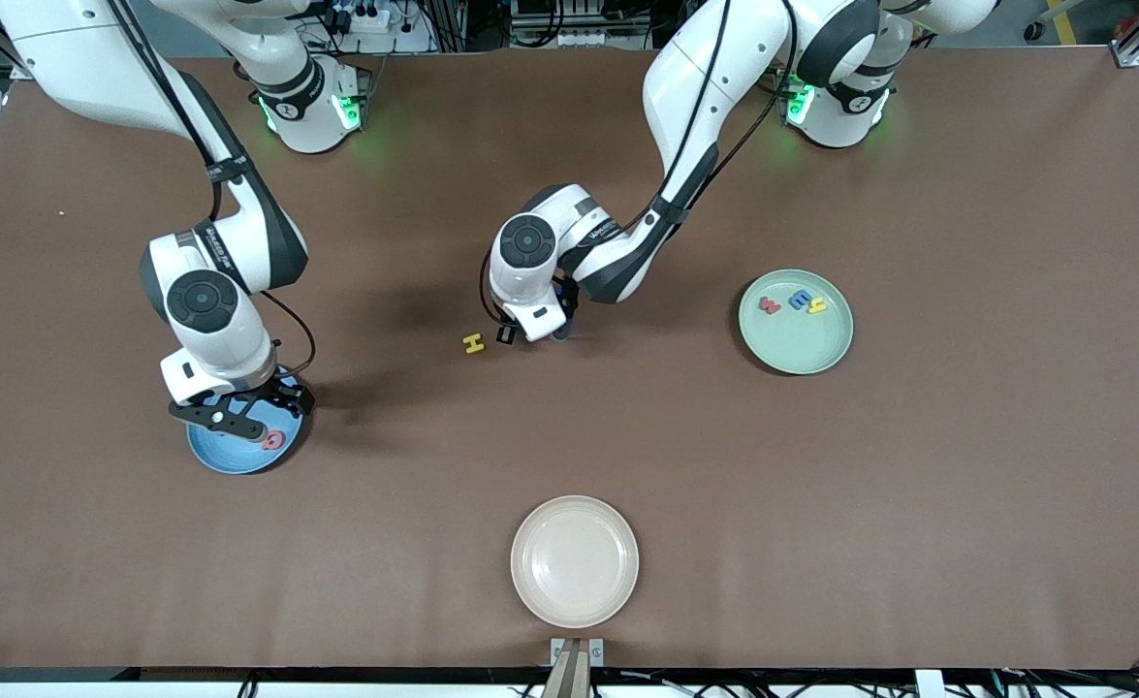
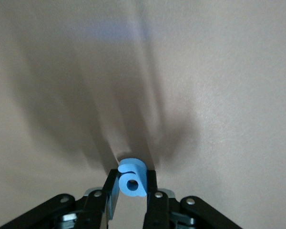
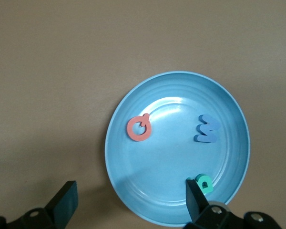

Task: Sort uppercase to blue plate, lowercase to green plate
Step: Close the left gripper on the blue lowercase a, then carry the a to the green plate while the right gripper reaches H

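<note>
A brown table is holding the sorting. Well away from the green plate (image 1: pixel 795 321), toward the table's middle, the left gripper (image 2: pixel 132 198) is pinching a blue lowercase letter (image 2: pixel 132 179) just beside the yellow H (image 1: pixel 473 343); next it needs carrying to the green plate. The right gripper (image 3: pixel 128 202) is spread wide, waiting over the blue plate (image 3: pixel 229 157).

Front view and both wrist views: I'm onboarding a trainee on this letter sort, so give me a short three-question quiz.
1. True or false: the right gripper hangs open over the blue plate.
2. What does the left gripper hold? A) yellow H B) blue lowercase letter C) nothing
3. How many letters lie on the green plate?

Key:
1. True.
2. B: the blue lowercase letter; the yellow H lies on the table beside it.
3. Three.
</note>
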Controlling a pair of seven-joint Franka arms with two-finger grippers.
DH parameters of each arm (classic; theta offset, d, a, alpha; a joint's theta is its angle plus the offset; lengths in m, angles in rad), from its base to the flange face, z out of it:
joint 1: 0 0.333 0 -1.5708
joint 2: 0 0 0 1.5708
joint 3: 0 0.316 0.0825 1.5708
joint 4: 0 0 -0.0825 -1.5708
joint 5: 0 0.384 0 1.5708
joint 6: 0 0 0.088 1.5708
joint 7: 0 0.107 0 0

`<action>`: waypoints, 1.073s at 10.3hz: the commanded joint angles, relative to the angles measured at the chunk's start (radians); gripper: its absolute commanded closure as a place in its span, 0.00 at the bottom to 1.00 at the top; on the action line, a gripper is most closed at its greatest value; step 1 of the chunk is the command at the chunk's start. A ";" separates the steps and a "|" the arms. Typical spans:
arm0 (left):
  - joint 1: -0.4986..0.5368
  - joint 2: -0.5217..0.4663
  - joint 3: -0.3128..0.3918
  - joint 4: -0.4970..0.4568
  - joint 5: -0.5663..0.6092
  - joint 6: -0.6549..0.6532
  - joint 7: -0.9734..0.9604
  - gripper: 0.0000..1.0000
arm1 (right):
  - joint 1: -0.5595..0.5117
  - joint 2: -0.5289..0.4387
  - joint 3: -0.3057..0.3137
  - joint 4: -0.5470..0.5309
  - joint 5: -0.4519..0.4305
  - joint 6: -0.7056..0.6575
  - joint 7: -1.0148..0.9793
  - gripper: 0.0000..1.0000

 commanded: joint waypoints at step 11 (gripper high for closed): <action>0.206 -0.173 -0.094 -0.243 -0.045 -0.167 0.534 1.00 | 0.012 0.046 0.002 0.087 0.140 -0.008 -0.075 0.00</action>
